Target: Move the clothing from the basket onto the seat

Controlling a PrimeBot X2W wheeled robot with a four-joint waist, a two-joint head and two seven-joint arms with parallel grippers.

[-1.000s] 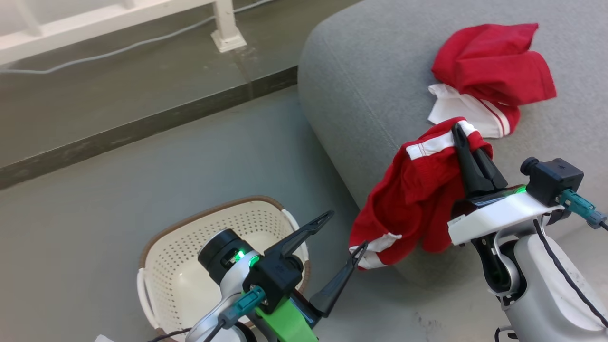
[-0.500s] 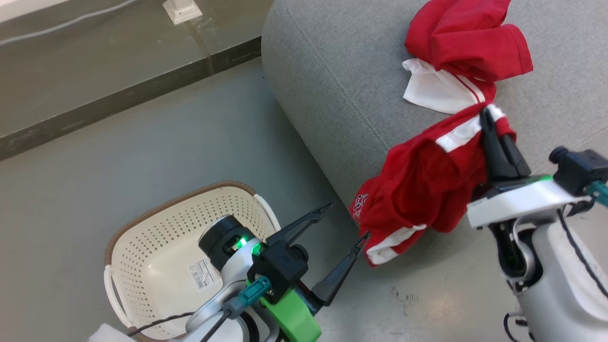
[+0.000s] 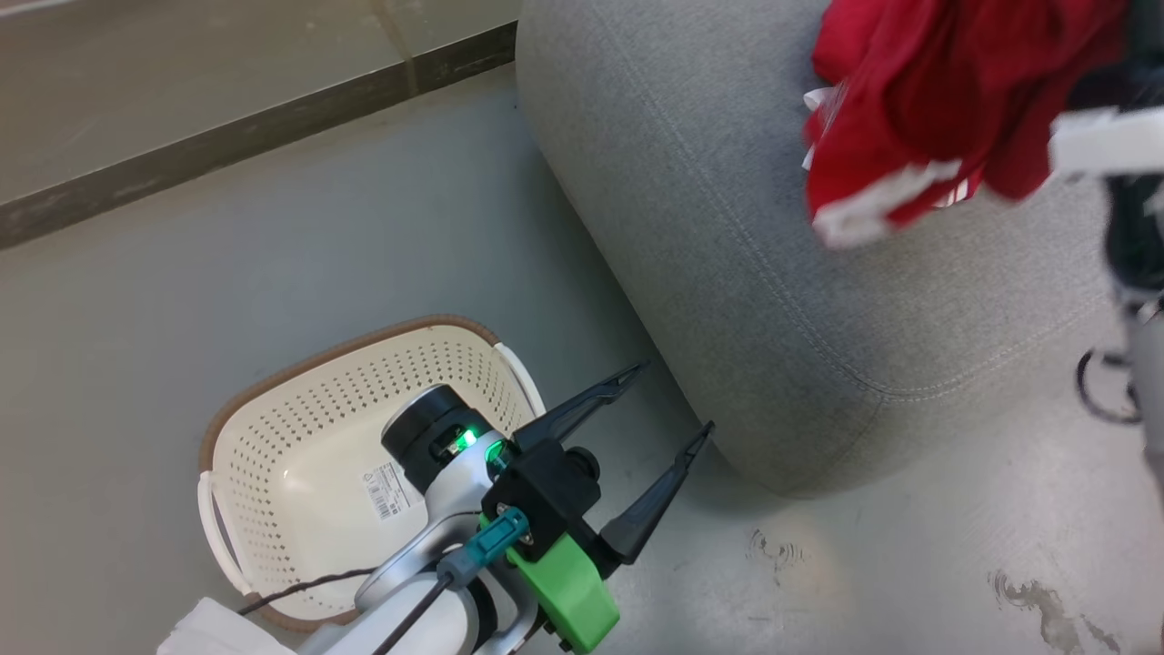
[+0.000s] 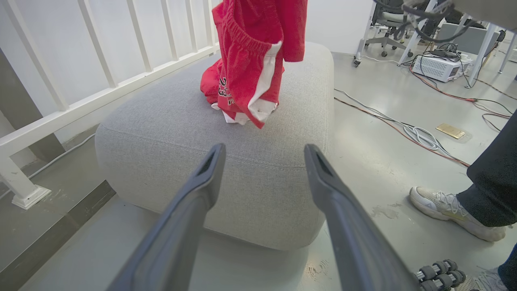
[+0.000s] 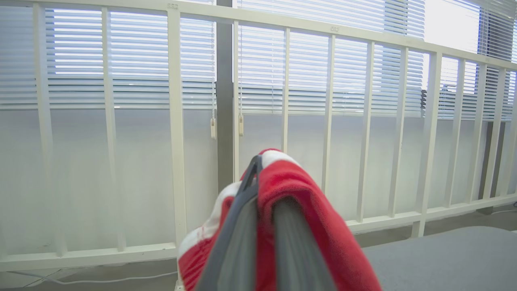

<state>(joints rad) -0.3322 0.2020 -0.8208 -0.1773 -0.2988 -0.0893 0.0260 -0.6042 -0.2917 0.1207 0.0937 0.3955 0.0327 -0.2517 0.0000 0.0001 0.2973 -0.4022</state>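
Observation:
My right gripper (image 5: 264, 190) is shut on a red garment with white trim (image 3: 928, 100), which hangs blurred above the grey seat (image 3: 709, 227) at the head view's upper right. In the left wrist view that hanging clothing (image 4: 250, 60) dangles over the seat (image 4: 181, 121), with another red piece (image 4: 210, 83) lying on the cushion behind it. The cream basket (image 3: 300, 428) stands on the floor at lower left, its visible inside bare except for a label. My left gripper (image 3: 673, 398) is open between basket and seat, with nothing between its fingers (image 4: 202, 190).
A white railing (image 4: 80, 109) runs behind the seat. A person's shoe (image 4: 444, 206) and dark trouser leg stand on the floor to the right of the seat. Cables (image 4: 420, 133) trail across the floor there. A dark floor strip (image 3: 255, 136) runs beyond the basket.
The right gripper has lifted the red garment from the seat's front edge up over the cushion. The head view has shifted. The left gripper stays open beside the basket.

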